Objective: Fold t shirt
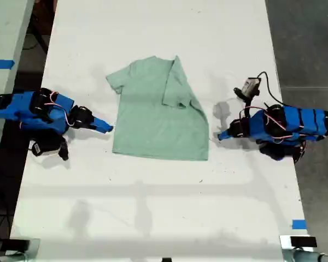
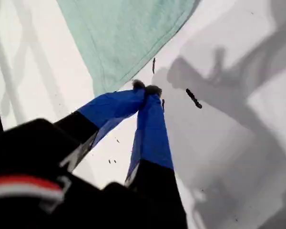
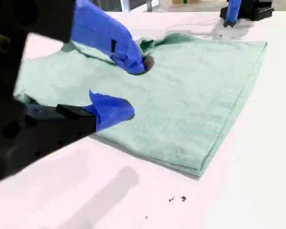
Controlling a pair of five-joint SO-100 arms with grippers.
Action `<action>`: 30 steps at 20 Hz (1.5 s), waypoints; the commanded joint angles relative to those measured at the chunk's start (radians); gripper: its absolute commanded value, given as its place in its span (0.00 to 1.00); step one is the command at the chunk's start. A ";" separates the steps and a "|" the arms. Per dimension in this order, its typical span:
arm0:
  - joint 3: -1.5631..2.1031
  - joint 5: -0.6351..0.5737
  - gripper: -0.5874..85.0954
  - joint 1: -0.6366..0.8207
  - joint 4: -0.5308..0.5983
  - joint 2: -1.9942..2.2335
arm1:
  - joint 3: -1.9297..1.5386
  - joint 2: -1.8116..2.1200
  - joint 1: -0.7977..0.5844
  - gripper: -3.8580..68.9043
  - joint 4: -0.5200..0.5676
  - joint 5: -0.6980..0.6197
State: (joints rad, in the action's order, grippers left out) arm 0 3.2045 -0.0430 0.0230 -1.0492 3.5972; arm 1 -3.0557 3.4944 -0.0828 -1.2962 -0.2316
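The t shirt lies flat in the middle of the white worktop. One sleeve is folded over onto its body, on the exterior view's right side. My first end effector is at the exterior view's right, just beside the shirt's edge. Its blue tips are pinched tight together with nothing between them, close to a corner of the cloth. My second end effector is at the exterior view's left, by the other edge. It is spread wide and grips nothing, with the shirt just ahead of it.
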 commanded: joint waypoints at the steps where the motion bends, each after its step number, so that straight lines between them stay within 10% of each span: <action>1: 0.018 0.003 0.01 0.267 0.109 0.011 | -0.058 0.015 -0.005 0.05 0.003 -0.009; 7: -0.072 0.146 0.01 0.354 0.092 -0.100 | -0.058 0.015 -0.009 0.05 0.003 -0.009; 16: -0.991 -0.727 0.14 0.976 0.031 -1.391 | -0.058 0.015 -0.011 0.05 0.003 -0.011; 30: -1.216 -0.936 0.19 1.088 0.107 -1.930 | -0.058 0.015 -0.003 0.05 0.009 -0.029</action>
State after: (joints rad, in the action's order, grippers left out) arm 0 2.0463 -0.9603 1.0830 -0.9511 1.6858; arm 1 -3.0557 3.4944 -0.0828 -1.2962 -0.2362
